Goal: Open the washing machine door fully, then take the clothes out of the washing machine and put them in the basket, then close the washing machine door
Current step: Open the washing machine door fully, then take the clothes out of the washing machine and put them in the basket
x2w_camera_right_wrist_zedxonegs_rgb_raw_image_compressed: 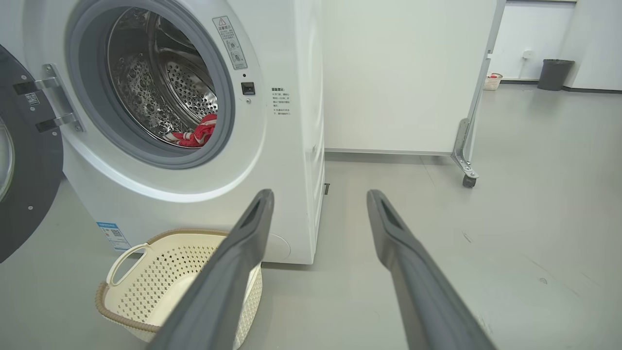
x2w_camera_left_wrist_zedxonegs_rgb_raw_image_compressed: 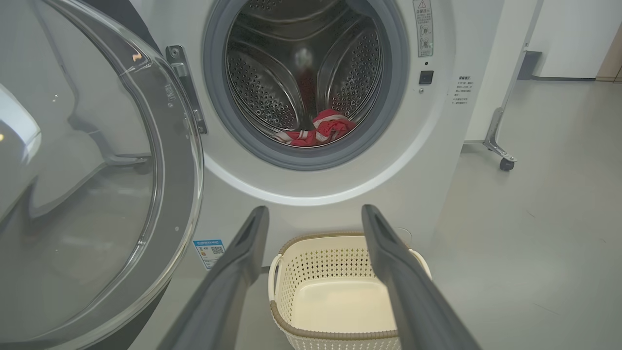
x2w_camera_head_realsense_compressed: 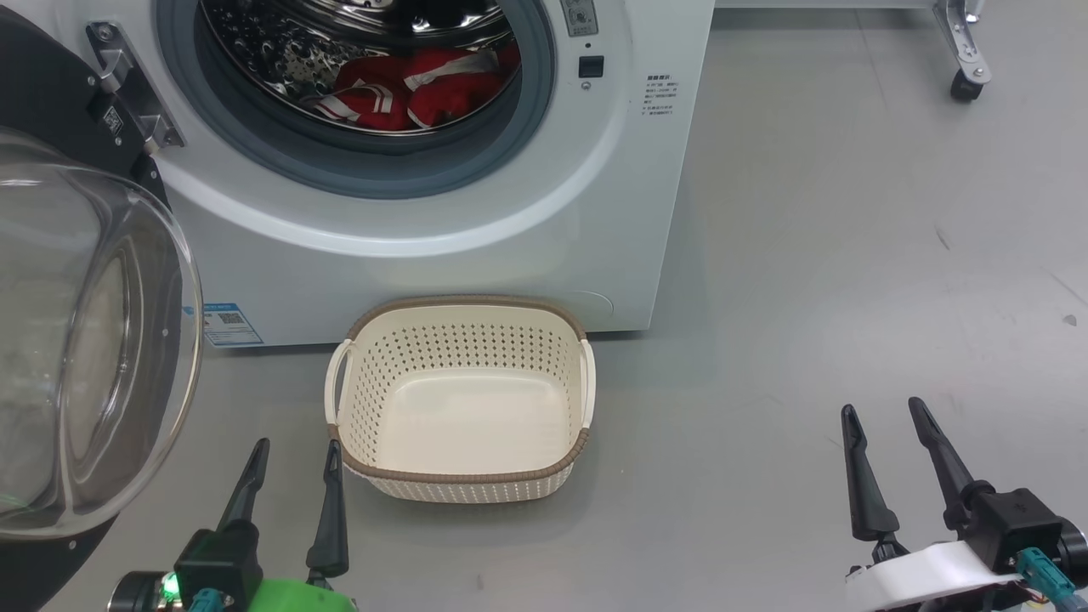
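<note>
- Standing wide open at 9 o'clock in the head view, the washing machine door [x2w_camera_head_realsense_compressed: 85,340] shows its clear glass bowl bulging out, with the black rim behind it.
- Up at 11 o'clock, the metal hinge [x2w_camera_head_realsense_compressed: 127,85] ties that door to the white front of the washing machine [x2w_camera_head_realsense_compressed: 527,221].
- At 12 o'clock the mouth of the washer gapes, with the grey gasket [x2w_camera_head_realsense_compressed: 280,144] ringing the perforated steel drum.
- And there are the clothes [x2w_camera_head_realsense_compressed: 408,89]: red fabric with white stripes, heaped low on the drum's bottom, inside the gasket lip.
- Straight down at 6 o'clock from that mouth sits the basket [x2w_camera_head_realsense_compressed: 463,476], upright on the grey floor [x2w_camera_head_realsense_compressed: 807,297] just beside the washer's base, its cream bottom in plain sight.
- A small blue sticker [x2w_camera_head_realsense_compressed: 225,325] sits on the washer's lower front, at 10 o'clock from the basket.
- At 7 o'clock is the left gripper [x2w_camera_head_realsense_compressed: 297,444], its fingers spread wide with nothing between them. One fingertip is right by the basket's near corner, and whether it touches I cannot tell.
- Over at 5 o'clock, the right gripper [x2w_camera_head_realsense_compressed: 882,406] has its fingers parted just as wide and holds nothing, well apart from the basket.
- Far off at 1 o'clock, a caster [x2w_camera_head_realsense_compressed: 966,85] stands on the floor.
</note>
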### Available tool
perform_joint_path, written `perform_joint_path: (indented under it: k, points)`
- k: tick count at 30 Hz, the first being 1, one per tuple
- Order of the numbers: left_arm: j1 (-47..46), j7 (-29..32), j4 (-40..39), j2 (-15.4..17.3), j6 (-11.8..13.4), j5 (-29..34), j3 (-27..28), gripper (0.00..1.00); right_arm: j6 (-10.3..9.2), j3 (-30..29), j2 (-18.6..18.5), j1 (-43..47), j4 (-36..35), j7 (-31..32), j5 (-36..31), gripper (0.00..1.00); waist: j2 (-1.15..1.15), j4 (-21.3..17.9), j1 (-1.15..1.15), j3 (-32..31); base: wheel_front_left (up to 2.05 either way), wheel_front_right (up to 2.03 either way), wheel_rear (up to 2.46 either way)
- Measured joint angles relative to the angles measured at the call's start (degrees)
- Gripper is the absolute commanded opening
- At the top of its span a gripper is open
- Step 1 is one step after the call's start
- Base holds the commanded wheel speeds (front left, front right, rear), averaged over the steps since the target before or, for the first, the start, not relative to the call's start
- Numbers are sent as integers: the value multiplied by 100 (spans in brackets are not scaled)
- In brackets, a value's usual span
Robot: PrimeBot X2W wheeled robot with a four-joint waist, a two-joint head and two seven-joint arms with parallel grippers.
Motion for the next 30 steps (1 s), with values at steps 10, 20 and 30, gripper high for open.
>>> perform_joint_path:
  k: [10, 20, 30]
  points:
    - [-1, 23, -3, 5, 57, 0, -35, 100, -11, -15, 13, 31, -56, 0, 8, 100, 0, 88, 0, 36, 0, 0, 0]
    - [-2, 23, -14, 5, 108, 10, -69, 100, -12, -13, 15, 31, -88, 0, 9, 100, 0, 135, 0, 51, 0, 0, 0]
    - [-5, 23, -22, 5, 166, 100, -130, 100, -13, -13, 21, 32, -108, 0, 9, 100, 0, 157, 0, 48, 0, 0, 0]
